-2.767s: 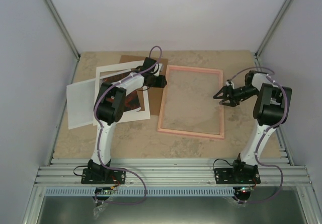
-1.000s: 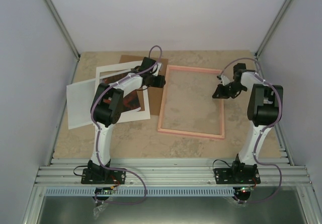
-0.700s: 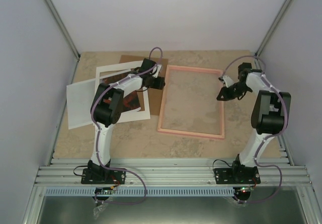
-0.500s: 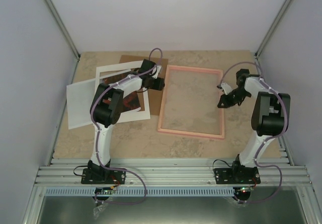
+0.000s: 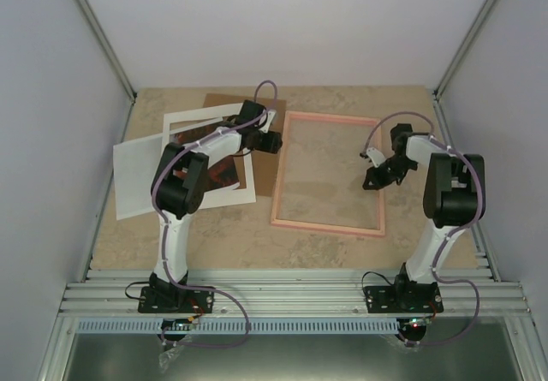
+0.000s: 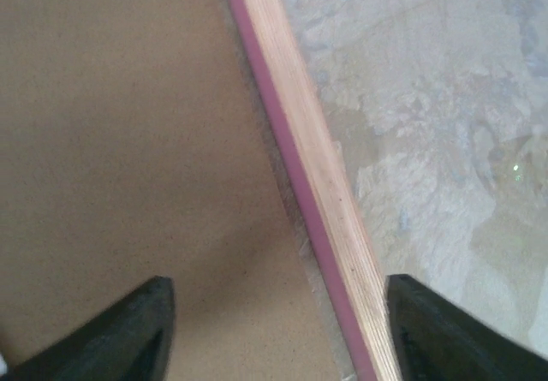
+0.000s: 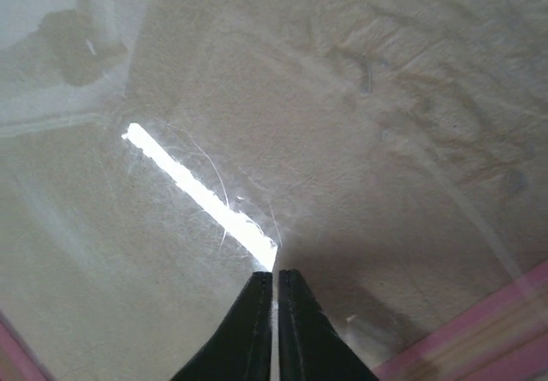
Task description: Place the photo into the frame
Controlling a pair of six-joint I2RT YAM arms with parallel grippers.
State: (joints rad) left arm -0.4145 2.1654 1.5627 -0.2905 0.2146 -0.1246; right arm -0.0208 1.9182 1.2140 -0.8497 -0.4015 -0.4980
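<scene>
Photo (image 5: 227,174) flat under the white mat (image 5: 223,196), left of the pink frame (image 5: 279,175). Left gripper (image 6: 274,334) wide open over the frame's rail and brown board (image 6: 128,141), holding nothing. Right gripper (image 7: 276,308) pinched nearly shut, empty, tips at the glass (image 7: 360,141) inside the frame.

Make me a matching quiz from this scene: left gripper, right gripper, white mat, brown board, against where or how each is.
1 left gripper; 2 right gripper; 3 white mat; 4 brown board
A shut, inside the frame; B around the photo; C open, over the frame's left rail; D between mat and frame
Pairs: 1-C, 2-A, 3-B, 4-D
</scene>
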